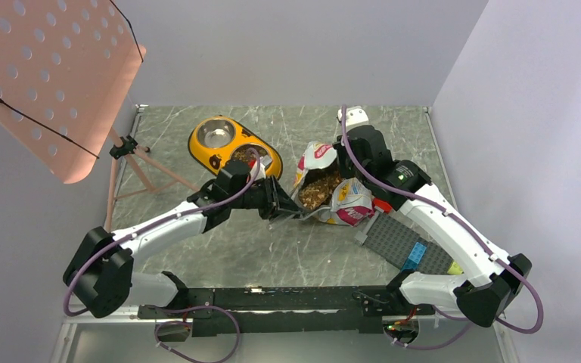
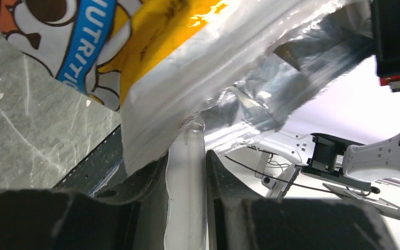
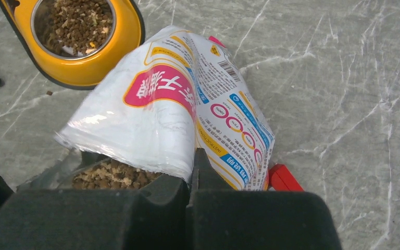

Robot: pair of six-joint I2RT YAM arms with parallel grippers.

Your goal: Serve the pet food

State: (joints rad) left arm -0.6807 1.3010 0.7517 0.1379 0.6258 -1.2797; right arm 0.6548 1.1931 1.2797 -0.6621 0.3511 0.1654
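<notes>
pet food (image 1: pixel 318 189) lies in the near cup of the yellow bowl (image 3: pixel 122 39) at left and fills the open bag (image 3: pixel 161 120) mid-table. left gripper (image 2: pixel 186 161) jaws clamp a clear piece at the bag's near edge; right gripper (image 3: pixel 190 174) jaws pinch the bag's right edge.

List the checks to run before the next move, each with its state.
1. The bag open, kibble showing: ok.
2. Grip of right gripper on bag rim: ok.
3. Grip of left gripper on a clear piece at the bag: ok.
4. What that piece is: cannot tell.
5. Food in near cup of bowl: ok.
6. Food in far cup: not ok, empty.
</notes>
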